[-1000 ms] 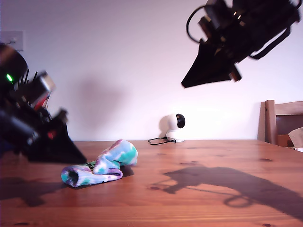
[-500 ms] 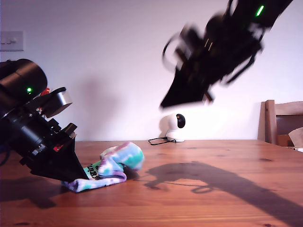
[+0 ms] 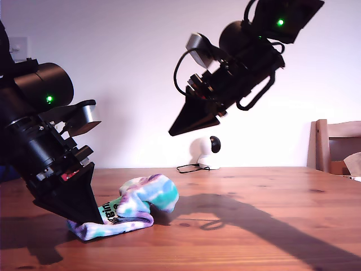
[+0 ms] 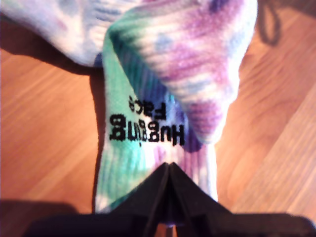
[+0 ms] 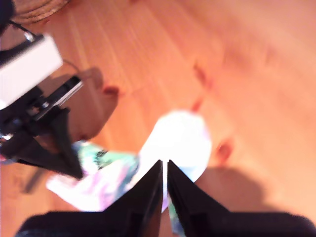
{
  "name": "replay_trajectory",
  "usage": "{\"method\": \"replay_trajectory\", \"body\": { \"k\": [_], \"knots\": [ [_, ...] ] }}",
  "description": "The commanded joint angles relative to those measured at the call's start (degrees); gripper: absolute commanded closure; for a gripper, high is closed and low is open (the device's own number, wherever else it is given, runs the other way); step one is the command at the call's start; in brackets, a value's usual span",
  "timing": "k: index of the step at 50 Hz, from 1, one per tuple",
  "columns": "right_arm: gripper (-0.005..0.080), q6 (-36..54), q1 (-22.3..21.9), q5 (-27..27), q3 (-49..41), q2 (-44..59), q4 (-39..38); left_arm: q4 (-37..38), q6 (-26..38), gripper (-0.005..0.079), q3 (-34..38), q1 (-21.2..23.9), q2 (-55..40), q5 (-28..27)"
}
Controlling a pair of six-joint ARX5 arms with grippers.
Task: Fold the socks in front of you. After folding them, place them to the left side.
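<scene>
Pinching the tie-dyed cotton sock's (image 3: pixel 132 206) cuff shut, my first gripper (image 4: pixel 168 170) has dragged it along the brown wooden worktop (image 3: pixel 254 226); my second gripper (image 3: pixel 172 133), fingers closed empty, has descended.

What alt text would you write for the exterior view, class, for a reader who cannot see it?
My first pincer presses its tip on the cuff end of a tie-dye sock lying bunched on the wooden table. My second pincer hangs in the air above, near a white camera.
</scene>
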State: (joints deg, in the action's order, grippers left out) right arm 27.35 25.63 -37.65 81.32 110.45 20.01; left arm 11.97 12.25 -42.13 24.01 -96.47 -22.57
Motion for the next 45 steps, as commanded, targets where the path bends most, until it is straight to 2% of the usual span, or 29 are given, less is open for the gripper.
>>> {"method": "replay_trajectory", "body": {
  "k": [1,8,20,22,26,28,34,45],
  "knots": [
    [0.0764,2.38,1.18,0.98,0.59,3.80,-0.15,6.14,0.52,0.0764,6.29,0.15,-6.16,3.69],
    [0.0764,2.75,2.56,1.66,4.07,7.28,1.16,6.36,0.85,0.0764,5.92,0.17,-6.16,3.52],
    [0.0756,5.79,4.31,3.89,17.66,14.75,12.81,6.69,1.29,0.0764,5.62,0.17,-6.16,3.54],
    [0.0693,5.97,4.46,6.16,20.13,15.74,14.93,6.71,1.29,0.0764,5.62,0.17,-6.16,3.54],
    [0.0477,6.23,5.25,12.39,23.69,17.18,17.62,6.69,1.29,0.0764,5.62,0.17,-6.16,3.54],
    [0.0435,6.23,5.77,15.21,24.68,17.62,18.40,6.64,1.29,0.0764,5.62,0.17,-6.16,3.54],
    [0.0428,7.37,6.80,18.67,25.46,18.49,19.06,6.67,1.27,0.0764,5.57,0.17,-6.16,3.54],
    [0.0417,6.91,8.11,18.71,25.64,21.09,20.35,6.51,1.27,0.0764,5.51,0.17,-6.16,3.54]
  ]
}}
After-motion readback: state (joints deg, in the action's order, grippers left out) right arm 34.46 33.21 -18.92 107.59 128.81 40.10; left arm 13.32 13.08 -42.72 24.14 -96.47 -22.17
